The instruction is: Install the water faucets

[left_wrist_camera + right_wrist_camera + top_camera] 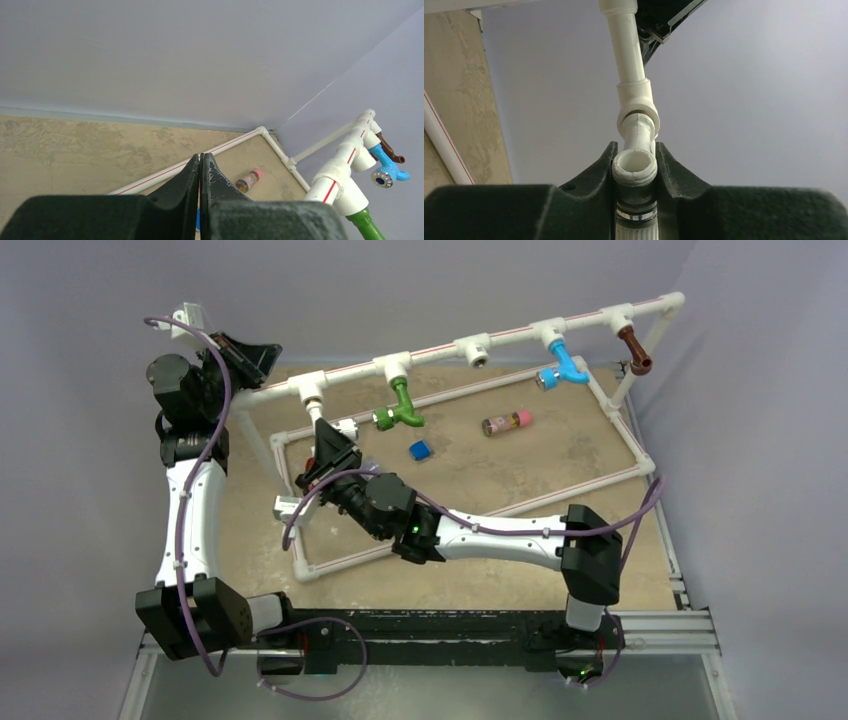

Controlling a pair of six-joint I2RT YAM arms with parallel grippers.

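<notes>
**White faucet gripped under the leftmost fitting**

The pipe frame (436,353) carried a green faucet (403,405), a blue faucet (565,365) and a brown faucet (633,348), each hanging from a top-rail fitting. Inside the frame's base rectangle lay a blue cube (419,450) and a small pink-capped bottle (506,423) on its side, its contents unclear. The white faucet (634,167) was bent, with an open round mouth above a chrome ring. It hung below the leftmost fitting, and the right gripper (634,150) was clamped on its lower end. The left gripper (201,159) was clenched on nothing.
</notes>
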